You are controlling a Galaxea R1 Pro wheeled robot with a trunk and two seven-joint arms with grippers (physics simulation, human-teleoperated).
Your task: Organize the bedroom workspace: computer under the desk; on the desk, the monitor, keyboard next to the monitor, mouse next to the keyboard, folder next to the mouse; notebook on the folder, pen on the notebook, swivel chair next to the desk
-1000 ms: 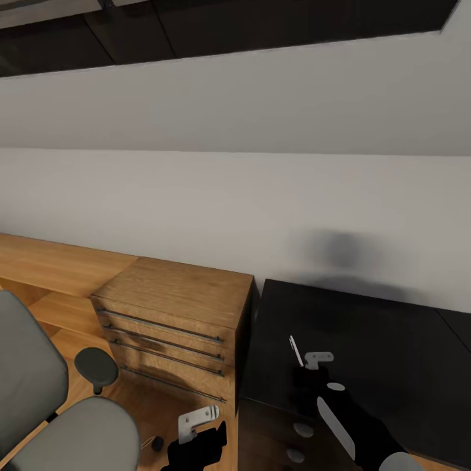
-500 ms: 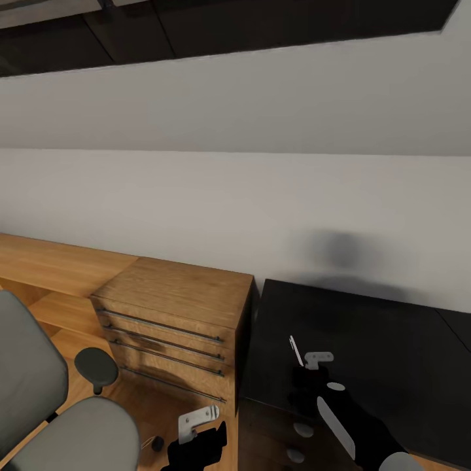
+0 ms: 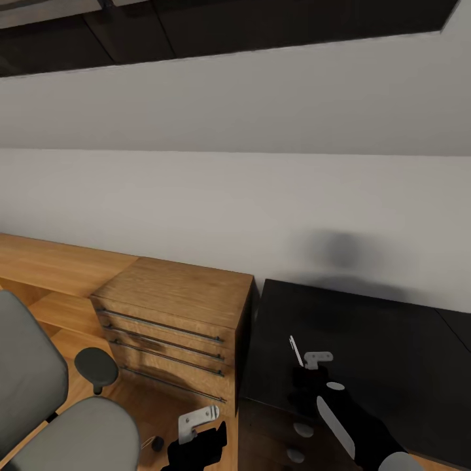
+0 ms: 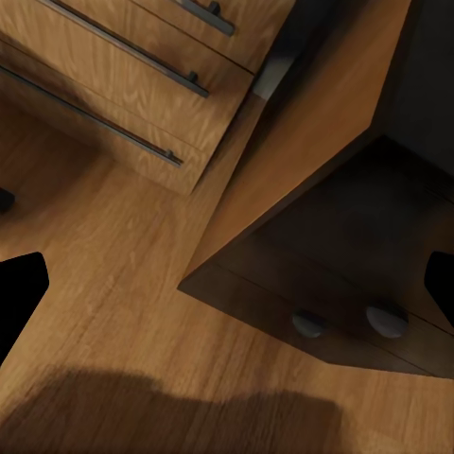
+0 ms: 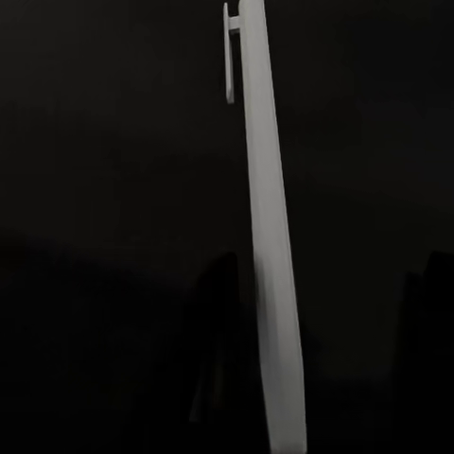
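From the head, the right gripper (image 3: 305,366) was open around the pen (image 3: 296,350) on the black worktop (image 3: 392,340), near its left edge by the wooden chest (image 3: 176,307). The pen was thin and white and lay flat on the worktop, so it might slip and roll off that edge.

The left wrist saw the drawer knobs (image 4: 386,320) and the floor (image 4: 113,322); I could not tell how wide that gripper was.

The right wrist saw the pen (image 5: 270,284), long and pale with a clip, loose between the open fingers.

A light-wood chest of drawers with long dark bar handles (image 3: 171,320) is standing against the plain white wall (image 3: 235,196), on the wooden plank floor (image 4: 113,312).
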